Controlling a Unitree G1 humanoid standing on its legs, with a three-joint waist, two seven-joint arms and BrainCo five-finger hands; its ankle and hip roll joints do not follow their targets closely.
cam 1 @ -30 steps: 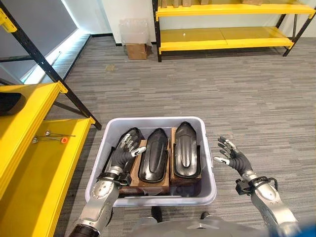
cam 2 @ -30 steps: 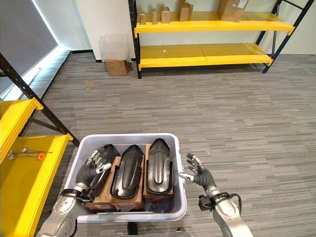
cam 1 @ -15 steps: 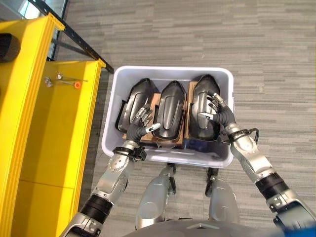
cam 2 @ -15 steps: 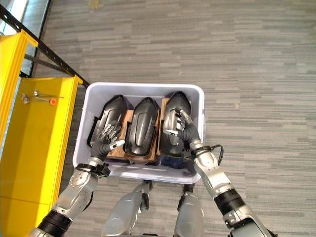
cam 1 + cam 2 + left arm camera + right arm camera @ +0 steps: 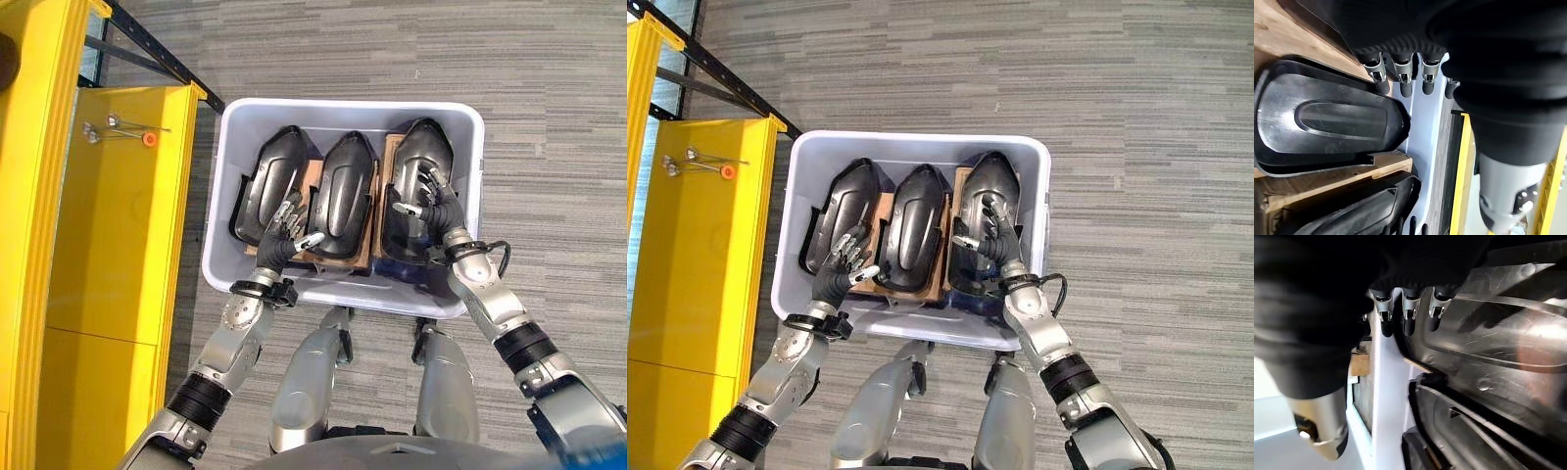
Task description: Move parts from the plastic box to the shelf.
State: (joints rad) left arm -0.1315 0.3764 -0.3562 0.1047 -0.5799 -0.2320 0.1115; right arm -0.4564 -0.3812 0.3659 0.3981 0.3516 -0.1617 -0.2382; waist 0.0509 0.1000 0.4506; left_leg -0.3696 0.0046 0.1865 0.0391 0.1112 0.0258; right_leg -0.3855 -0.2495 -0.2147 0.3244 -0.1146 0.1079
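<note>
From the left eye view, the pale grey plastic box [image 5: 343,201] holds three glossy black moulded shell parts lying side by side on brown cardboard boxes [image 5: 312,186], their long axes running away from the robot. The left hand [image 5: 282,238] hangs with loosely spread fingers, holding nothing, over the near end of the gap between the left black part [image 5: 263,186] and the middle black part [image 5: 343,191]. The right hand [image 5: 428,201] hovers over the right black part [image 5: 416,186], its fingers relaxed along the part's length, not closed round it.

In the right eye view, the yellow metal shelf [image 5: 696,245] stands beyond the left hand, outside the box wall, so the left hand looks the nearer to it.

In the left wrist view, straight dark-tipped fingers [image 5: 1403,81] point past a part's rounded end toward the box wall.

In the right wrist view, its fingers [image 5: 1408,313] reach along the right part's scuffed surface, beside the wall. I judge a grasp must cross each part's narrow width.
</note>
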